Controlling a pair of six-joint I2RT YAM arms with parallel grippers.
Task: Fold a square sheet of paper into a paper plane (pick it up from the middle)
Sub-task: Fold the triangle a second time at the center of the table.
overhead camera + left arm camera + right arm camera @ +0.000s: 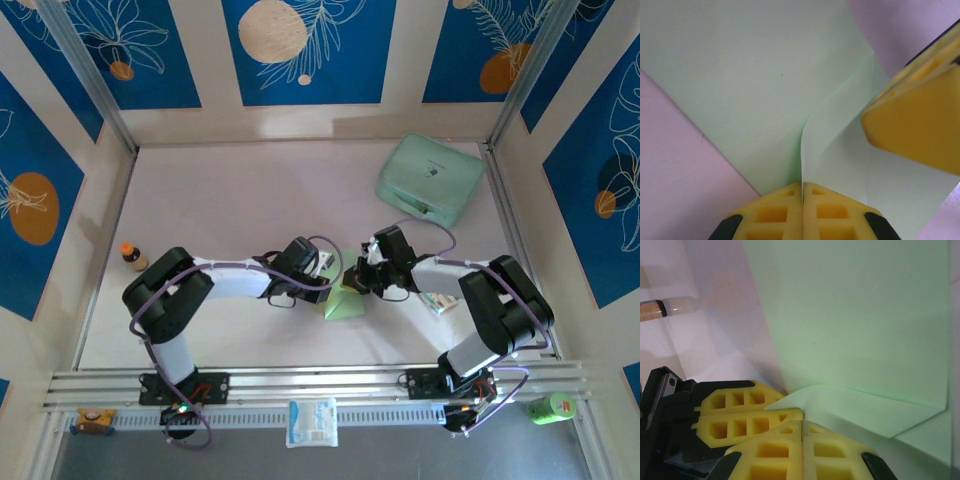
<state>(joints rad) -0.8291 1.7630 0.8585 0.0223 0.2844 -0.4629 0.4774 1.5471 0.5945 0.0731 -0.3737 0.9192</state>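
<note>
**Two end effectors meeting at a part-folded sheet.** The square sheet of paper [346, 307] lies mid-worktop [230, 200], between the arms. It is thin, matt, pale green and limp.

- **Left end effector [802, 196]:** jaws together, apparently pinching a raised flap at its curved edge.
- **Right end effector [801, 434]:** jaws together at a turned-over corner. Whether paper sits between them cannot be told.

**Risk:** the close-set, gridded yellow fingers [915, 125] may collide, and uneven pulls may skew the crease or tear the flap.
</note>
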